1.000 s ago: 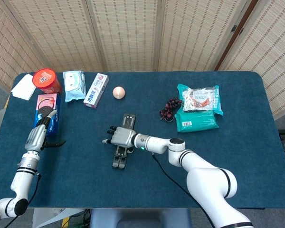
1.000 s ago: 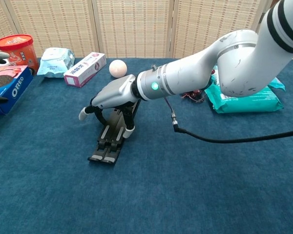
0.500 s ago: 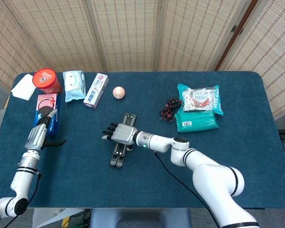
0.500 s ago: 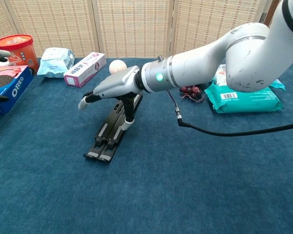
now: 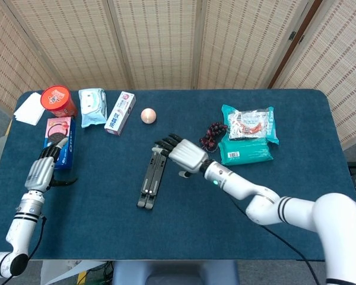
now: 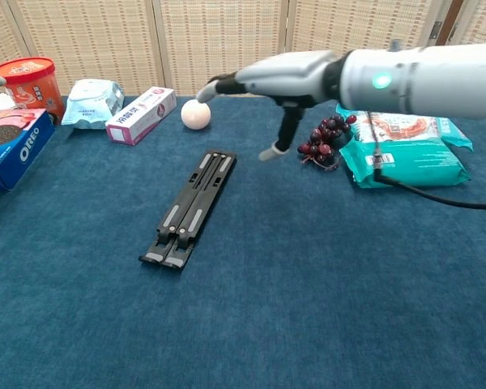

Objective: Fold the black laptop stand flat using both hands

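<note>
In the middle of the blue worktop (image 5: 107, 178) the black laptop stand (image 6: 190, 208) lies collapsed into a narrow bar, apparently already flat. The right hand (image 6: 287, 77) hovers above its far end, fingers spread, holding nothing; the left hand (image 5: 40, 172) rests near the worktop's left edge, fingers loosely apart, empty. The stand looks rigid, hinged and light (probably slick), best gripped across its long edges.
</note>
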Motion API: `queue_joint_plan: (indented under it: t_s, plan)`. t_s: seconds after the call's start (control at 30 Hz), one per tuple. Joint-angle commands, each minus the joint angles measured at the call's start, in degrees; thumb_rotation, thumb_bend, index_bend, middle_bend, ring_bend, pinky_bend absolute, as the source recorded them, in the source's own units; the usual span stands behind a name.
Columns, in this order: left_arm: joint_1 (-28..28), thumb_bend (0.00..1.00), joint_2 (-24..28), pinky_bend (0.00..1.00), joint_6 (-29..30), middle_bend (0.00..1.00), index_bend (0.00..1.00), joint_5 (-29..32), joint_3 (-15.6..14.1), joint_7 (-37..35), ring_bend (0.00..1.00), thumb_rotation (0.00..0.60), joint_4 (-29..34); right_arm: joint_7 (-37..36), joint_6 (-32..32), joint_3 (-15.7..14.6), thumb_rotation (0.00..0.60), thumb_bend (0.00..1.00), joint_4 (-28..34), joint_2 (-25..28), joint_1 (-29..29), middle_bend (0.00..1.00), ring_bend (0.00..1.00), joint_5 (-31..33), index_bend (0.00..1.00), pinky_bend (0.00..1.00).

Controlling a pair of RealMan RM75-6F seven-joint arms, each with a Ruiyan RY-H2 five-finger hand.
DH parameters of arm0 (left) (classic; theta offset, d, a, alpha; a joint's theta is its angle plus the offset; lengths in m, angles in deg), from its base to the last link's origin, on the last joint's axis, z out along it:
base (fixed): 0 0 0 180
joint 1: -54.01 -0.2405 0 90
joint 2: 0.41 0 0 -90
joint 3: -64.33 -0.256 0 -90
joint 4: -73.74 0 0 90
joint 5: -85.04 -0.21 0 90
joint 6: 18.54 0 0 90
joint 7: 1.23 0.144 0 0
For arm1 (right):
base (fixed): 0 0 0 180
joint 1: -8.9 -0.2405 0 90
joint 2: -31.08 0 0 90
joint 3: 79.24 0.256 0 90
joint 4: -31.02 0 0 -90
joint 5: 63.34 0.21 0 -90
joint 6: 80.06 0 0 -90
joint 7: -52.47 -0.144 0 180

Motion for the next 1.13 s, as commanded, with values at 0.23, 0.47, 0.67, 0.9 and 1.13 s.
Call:
queue_joint_plan:
  t_s: [0.23, 0.47, 0.67, 0.9, 1.13]
  plan:
    - [-4.05, 0.12, 3.75, 0.05, 7.37, 0.09, 0.00, -3.52, -2.53, 5.32, 0.05, 0.600, 5.52, 16.18, 25.60, -2.80, 0.600, 0.12, 23.15, 16.27, 23.91, 0.00, 0.00, 13.37, 0.00, 0.00]
    - [-9.31, 0.12, 6.56, 0.05, 15.68, 0.09, 0.00, -7.23, -5.49, 9.40, 0.05, 0.600, 11.11, 12.99, 34.36, -6.03, 0.600, 0.12, 25.95, 20.43, 35.06, 0.00, 0.00, 9.87, 0.00, 0.00]
    - [-13.80, 0.12, 8.78, 0.05, 21.41, 0.09, 0.00, -9.28, -8.15, 14.20, 0.05, 0.600, 14.98, 10.62, 38.38, -7.82, 0.600, 0.12, 27.33, 22.56, 42.44, 0.00, 0.00, 7.84, 0.00, 0.00]
    - [-18.54, 0.12, 11.11, 0.05, 26.15, 0.09, 0.00, -9.19, -10.21, 18.64, 0.05, 0.600, 19.33, 7.17, 38.63, -8.51, 0.600, 0.12, 25.53, 22.86, 47.28, 0.00, 0.00, 3.78, 0.00, 0.00]
    - [-20.31, 0.12, 12.14, 0.05, 27.38, 0.09, 0.00, -10.36, -10.80, 18.67, 0.05, 0.600, 20.80, 6.03, 37.26, -6.99, 0.600, 0.12, 24.13, 21.94, 49.16, 0.00, 0.00, 1.35, 0.00, 0.00]
